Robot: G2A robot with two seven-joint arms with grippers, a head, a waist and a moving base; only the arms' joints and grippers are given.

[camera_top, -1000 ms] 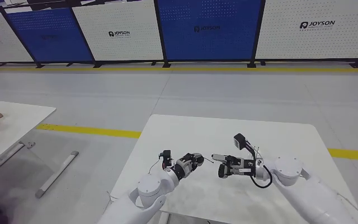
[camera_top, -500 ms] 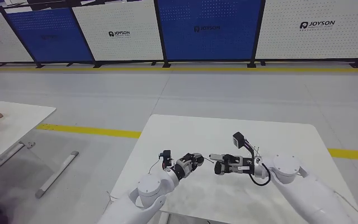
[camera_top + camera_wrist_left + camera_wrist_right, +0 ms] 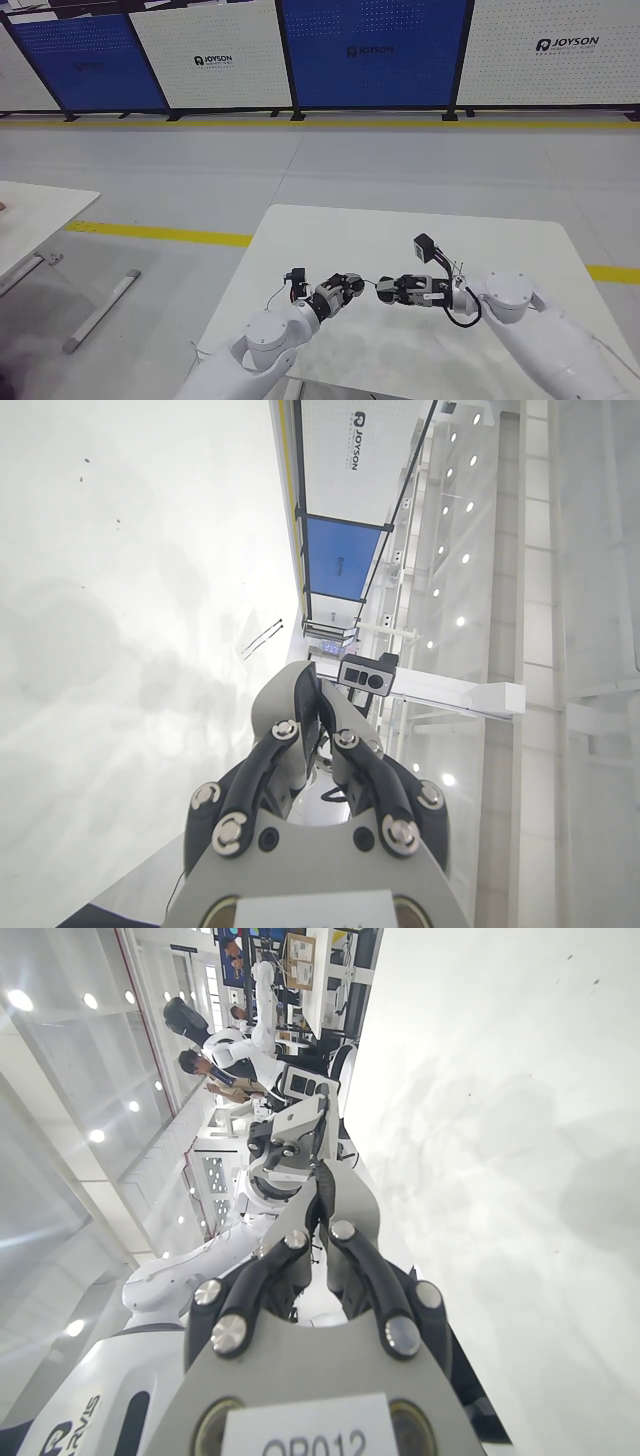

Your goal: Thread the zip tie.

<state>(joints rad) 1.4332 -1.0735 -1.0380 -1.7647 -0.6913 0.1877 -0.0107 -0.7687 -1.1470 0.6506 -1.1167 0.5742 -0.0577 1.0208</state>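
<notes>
Above the white table (image 3: 420, 235), my two grippers face each other tip to tip. My left gripper (image 3: 355, 284) is shut, its dark pads pressed together (image 3: 311, 680). My right gripper (image 3: 384, 290) is also shut (image 3: 322, 1178) and stands just to the right of it. A thin black zip tie (image 3: 369, 285) bridges the small gap between the two tips, and each gripper appears to pinch one end. Where exactly it sits between the pads is hidden.
The tabletop around the grippers is bare white surface. Floor surrounds the table edges.
My right gripper has slid left toward the left gripper, and the gap between the tips has shrunk. The left arm has stayed put.
</notes>
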